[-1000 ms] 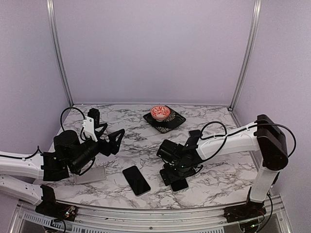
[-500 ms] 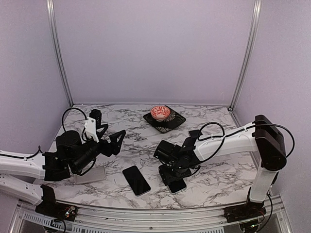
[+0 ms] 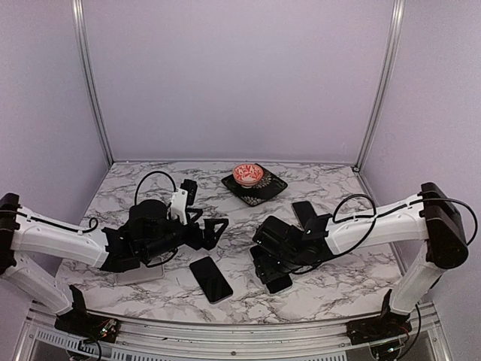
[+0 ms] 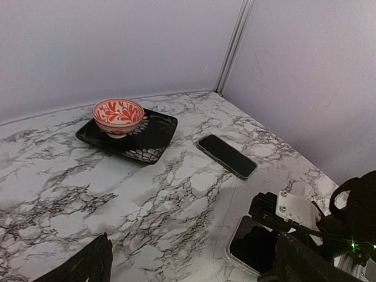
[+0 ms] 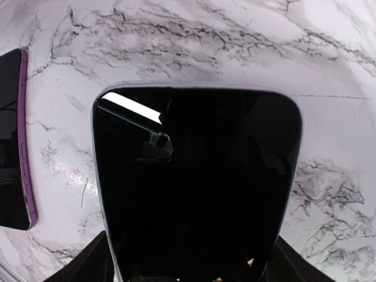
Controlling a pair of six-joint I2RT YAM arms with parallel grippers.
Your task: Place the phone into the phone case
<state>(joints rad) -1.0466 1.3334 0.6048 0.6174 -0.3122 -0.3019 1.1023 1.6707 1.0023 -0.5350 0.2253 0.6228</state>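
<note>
Subject of the task: a black-glass phone with a pale rim (image 5: 194,176), held tilted over the white marbled table (image 3: 353,282) at near right of centre.

The right gripper (image 5: 189,249) straddles the phone, one finger at each long edge. The pads are pressing on the rim.

The left gripper (image 4: 194,255) hangs above the table at left of centre, its fingers spread wide with nothing between them.

A pale translucent rectangular phone case (image 3: 139,274) lies at near left, partly hidden under the left arm and well apart from the phone.

Handling, as a judgement: the phone is a thin, stiff, light slab. Its glass face is slick and liable to scratch or crack, so the hold belongs on the long side edges, across the width, not on the screen. The case looks light and likely to skid on the marble, so it may need bracing.

Other items: a second dark phone (image 3: 210,279) at near centre, a third dark phone (image 4: 227,156) at far right, and a red-and-white patterned bowl (image 4: 118,115) on a black square plate (image 4: 154,141) at far centre.

Markings: no brand, label or writing is legible on any item.
</note>
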